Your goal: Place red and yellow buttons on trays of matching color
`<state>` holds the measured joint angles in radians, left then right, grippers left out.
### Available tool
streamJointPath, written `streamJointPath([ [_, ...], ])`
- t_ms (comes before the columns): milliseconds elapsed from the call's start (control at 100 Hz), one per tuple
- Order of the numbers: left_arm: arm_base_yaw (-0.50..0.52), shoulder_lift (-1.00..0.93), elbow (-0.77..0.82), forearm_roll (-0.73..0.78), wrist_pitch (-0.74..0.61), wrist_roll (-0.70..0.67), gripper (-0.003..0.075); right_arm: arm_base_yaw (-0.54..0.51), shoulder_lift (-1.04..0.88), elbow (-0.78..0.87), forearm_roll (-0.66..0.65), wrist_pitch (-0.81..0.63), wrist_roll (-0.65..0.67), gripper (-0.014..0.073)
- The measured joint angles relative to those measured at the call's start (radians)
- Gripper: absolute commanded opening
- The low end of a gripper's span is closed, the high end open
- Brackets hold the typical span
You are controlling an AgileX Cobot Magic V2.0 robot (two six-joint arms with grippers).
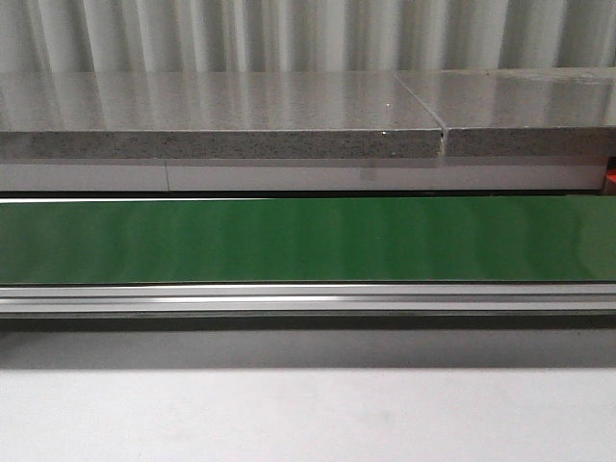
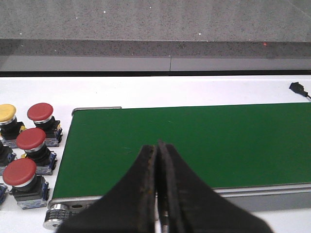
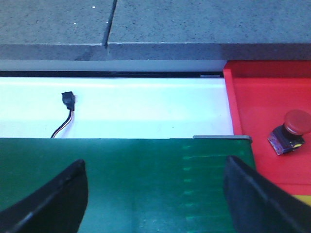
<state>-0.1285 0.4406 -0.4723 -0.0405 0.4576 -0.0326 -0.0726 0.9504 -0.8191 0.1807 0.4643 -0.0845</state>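
Front view: green conveyor belt (image 1: pixel 308 241), bare; neither arm visible. Left wrist view: left gripper (image 2: pixel 157 184), jaws closed and empty, above the belt end; red buttons (image 2: pixel 31 138) and a yellow button (image 2: pixel 7 113) stand cap-up beside it, awaiting pickup, which requires opening. Right wrist view: right gripper (image 3: pixel 155 184) spread wide; one red button (image 3: pixel 291 131) lies tilted in the red tray (image 3: pixel 257 111).

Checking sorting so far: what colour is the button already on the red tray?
Red button, matching the red tray; clearest in the right wrist view.
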Motion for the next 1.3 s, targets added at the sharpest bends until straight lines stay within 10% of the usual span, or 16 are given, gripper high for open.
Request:
streamJointPath([
  [350,0.0,0.0,0.0,0.0,0.0,0.0,-0.002,0.047,-0.28,0.194,0.0,0.03,-0.024,0.0524],
  [760,0.0,0.0,0.0,0.0,0.0,0.0,-0.002,0.047,-0.419,0.224,0.0,0.051,-0.026,-0.0075],
  [1130,0.0,0.0,0.0,0.0,0.0,0.0,-0.0011,0.047,-0.419,0.224,0.0,0.071,-0.026,-0.0068],
  [1300,0.0,0.0,0.0,0.0,0.0,0.0,0.0237,0.047,-0.419,0.224,0.0,0.071,-0.026,-0.0068],
])
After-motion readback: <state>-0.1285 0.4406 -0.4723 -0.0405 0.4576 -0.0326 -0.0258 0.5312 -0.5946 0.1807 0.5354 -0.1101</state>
